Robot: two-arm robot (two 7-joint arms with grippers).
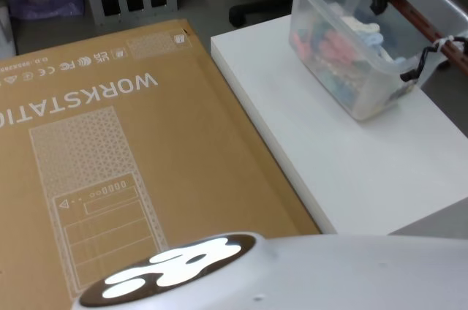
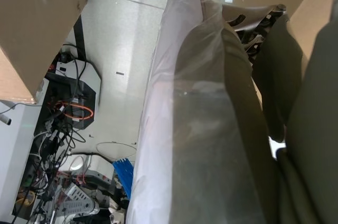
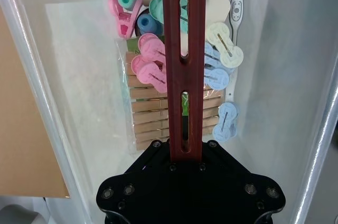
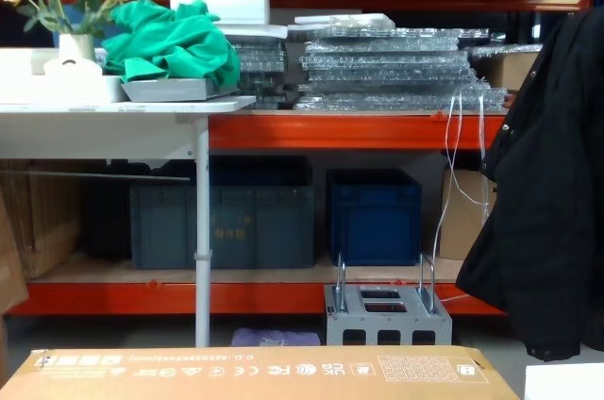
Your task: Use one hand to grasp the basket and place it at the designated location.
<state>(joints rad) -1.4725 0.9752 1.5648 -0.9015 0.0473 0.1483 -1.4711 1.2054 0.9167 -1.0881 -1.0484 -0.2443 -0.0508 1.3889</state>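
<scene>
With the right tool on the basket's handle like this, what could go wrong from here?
1. The right tool grips only the thin handle, so the basket may swing or tilt.
2. The loose clothespins inside could shift or spill.
3. The basket sits near the white table's far corner and could slip off.

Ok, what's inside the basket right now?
The basket holds a clear bag of wooden clothespins, pink, blue and cream plastic clips, and teal pieces near one end. The handle and the right gripper cover the middle strip.
</scene>
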